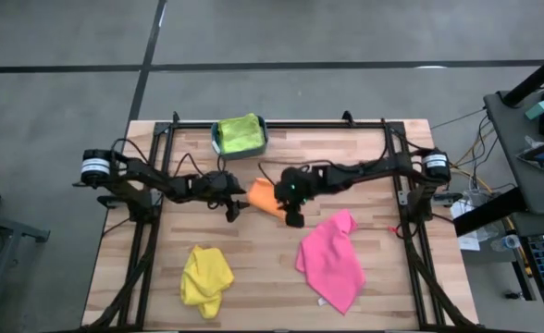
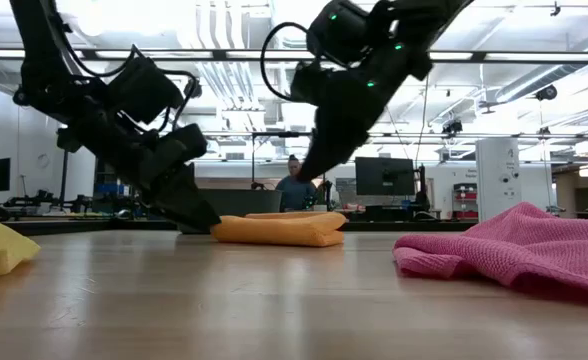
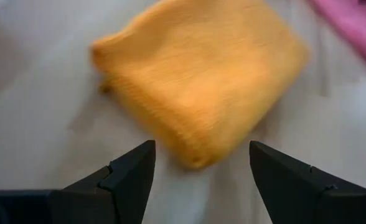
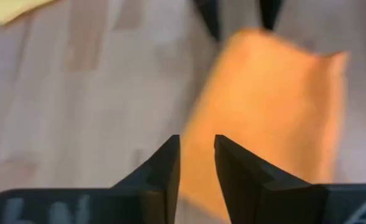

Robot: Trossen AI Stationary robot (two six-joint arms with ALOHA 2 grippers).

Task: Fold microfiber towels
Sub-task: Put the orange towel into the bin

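The orange towel (image 1: 263,196) lies folded flat on the table's middle; it also shows in the low view (image 2: 279,229). My left gripper (image 1: 230,209) is open and low at the towel's left end, with a corner of the towel (image 3: 192,155) just ahead of the gap between its fingers. My right gripper (image 2: 304,172) hangs above the towel's right part, fingers a narrow gap apart and empty (image 4: 197,155). The yellow towel (image 1: 205,277) and pink towel (image 1: 332,261) lie crumpled near the front. The lime green towel (image 1: 240,134) sits in the teal bin. The mint green towel is out of view.
The teal bin (image 1: 216,139) stands at the table's far edge, left of centre. The dark frame rails (image 1: 147,240) run along the table's left and right sides. A person sits in the room beyond the table (image 2: 296,185).
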